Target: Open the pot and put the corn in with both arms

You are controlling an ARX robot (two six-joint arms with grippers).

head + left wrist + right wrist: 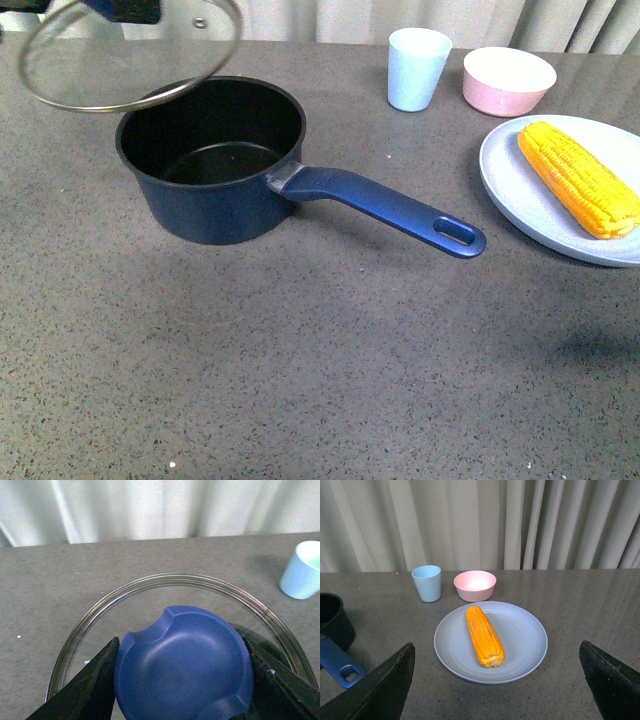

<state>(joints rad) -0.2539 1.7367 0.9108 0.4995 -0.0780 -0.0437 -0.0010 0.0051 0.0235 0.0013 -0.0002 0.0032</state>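
The glass lid [130, 50] is being held up, tilted, over the far left rim of the pot [210, 160], its blue knob [182, 662] clamped in the left jaws — the opening looks done. The pot is being left empty on the desk [300, 380]. The corn [578, 178] is lying untouched on its plate [520, 200] — the right jaws are being held wide apart nearby, so its transfer remains.

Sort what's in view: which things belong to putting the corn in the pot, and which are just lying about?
Job: pot, glass lid held by left gripper, corn on the plate, open right gripper.
Lying about: pale blue cup, pink bowl.
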